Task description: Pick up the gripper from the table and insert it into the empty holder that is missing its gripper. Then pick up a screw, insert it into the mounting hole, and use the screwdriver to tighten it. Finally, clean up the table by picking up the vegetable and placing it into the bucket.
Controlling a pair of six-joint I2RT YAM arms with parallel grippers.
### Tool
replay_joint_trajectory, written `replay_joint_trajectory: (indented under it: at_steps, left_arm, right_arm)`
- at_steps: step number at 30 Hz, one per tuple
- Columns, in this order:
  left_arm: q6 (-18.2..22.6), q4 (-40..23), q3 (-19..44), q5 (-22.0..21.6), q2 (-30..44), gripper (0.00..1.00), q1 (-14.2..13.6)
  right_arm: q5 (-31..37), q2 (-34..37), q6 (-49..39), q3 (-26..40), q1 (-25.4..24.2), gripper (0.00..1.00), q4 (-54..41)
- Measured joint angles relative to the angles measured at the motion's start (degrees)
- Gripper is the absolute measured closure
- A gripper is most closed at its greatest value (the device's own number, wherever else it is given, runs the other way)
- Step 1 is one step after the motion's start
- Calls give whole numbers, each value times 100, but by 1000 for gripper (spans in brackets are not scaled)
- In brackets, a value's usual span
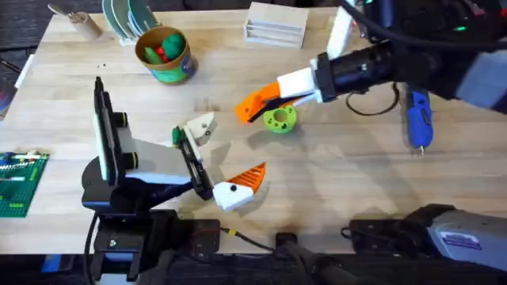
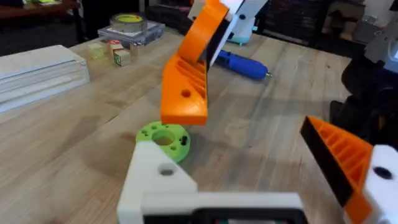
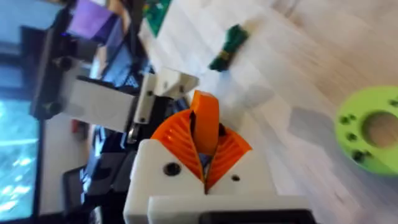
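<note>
Right hand clamped on the one loose orange gripper, left hand spread apart, open table between them.

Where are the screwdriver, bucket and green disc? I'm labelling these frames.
screwdriver (image 1: 417, 119): overhead view, middle of its blue body.
bucket (image 1: 179, 69): overhead view, outer wall below the yellow rim.
green disc (image 1: 280, 119): overhead view, its top face.
</note>
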Motion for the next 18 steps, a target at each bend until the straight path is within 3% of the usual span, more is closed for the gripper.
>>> replay_joint_trajectory:
  at_steps: [9, 18]
  left_arm:
    - [0, 0, 0, -24, 0, 8, 0]
    - [0, 4, 0, -69, -1, 9, 11]
  right_arm:
    - [-1194, 942, 645, 0, 459, 991, 1095]
    - [-1479, 1237, 1076, 0, 568, 991, 1627]
